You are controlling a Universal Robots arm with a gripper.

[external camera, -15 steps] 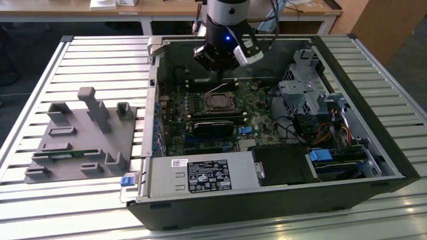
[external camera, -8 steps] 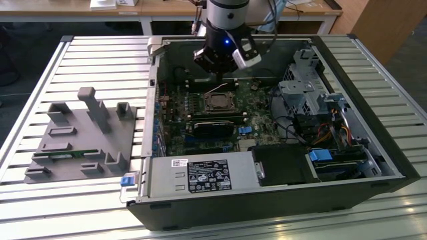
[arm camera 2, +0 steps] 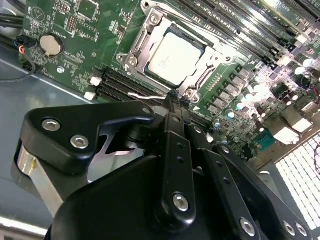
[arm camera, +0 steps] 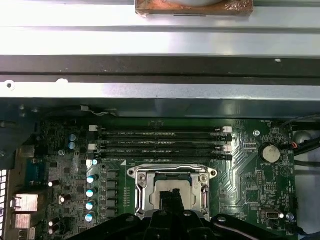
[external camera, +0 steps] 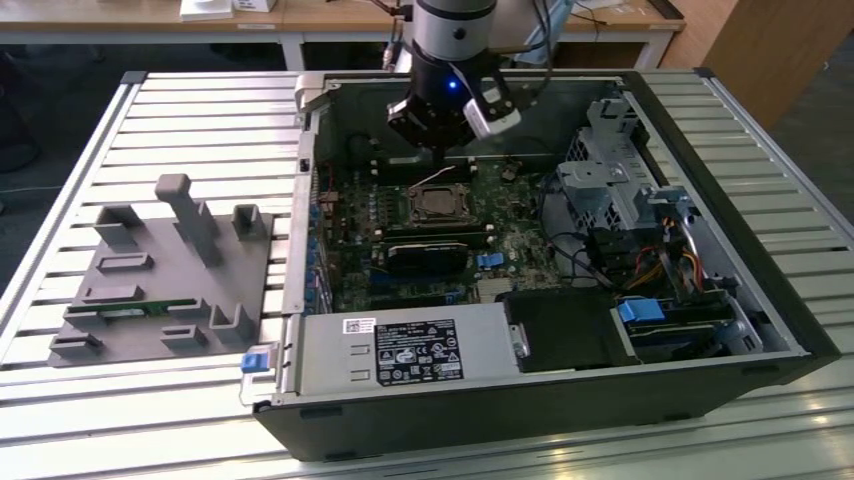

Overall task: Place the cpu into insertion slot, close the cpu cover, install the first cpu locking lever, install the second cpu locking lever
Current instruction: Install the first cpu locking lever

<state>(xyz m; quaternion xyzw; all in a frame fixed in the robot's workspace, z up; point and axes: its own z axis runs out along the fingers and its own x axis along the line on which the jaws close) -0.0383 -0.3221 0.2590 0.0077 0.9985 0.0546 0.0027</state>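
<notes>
Now hand [arm camera 2: 174, 97] pinched narrow at cpu cover [arm camera 2: 150, 35] edge, cover down over cpu [arm camera 2: 172, 57]; open board around.

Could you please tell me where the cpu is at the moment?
The small square grey metallic cpu sits in its socket on the green motherboard, under the metal cpu cover, beside the black memory slots and just below the claw.

Arm [external camera: 454, 25]: silver-grey cylindrical segment, black wrist housing with a small blue light, white block mounted on one side, thin cables alongside. Gripper [arm camera 2: 173, 97]: matte black linkage bars, rounded plates, silver hex-socket screws at the pivots, narrow black fingers [arm camera 2: 175, 107].
</notes>
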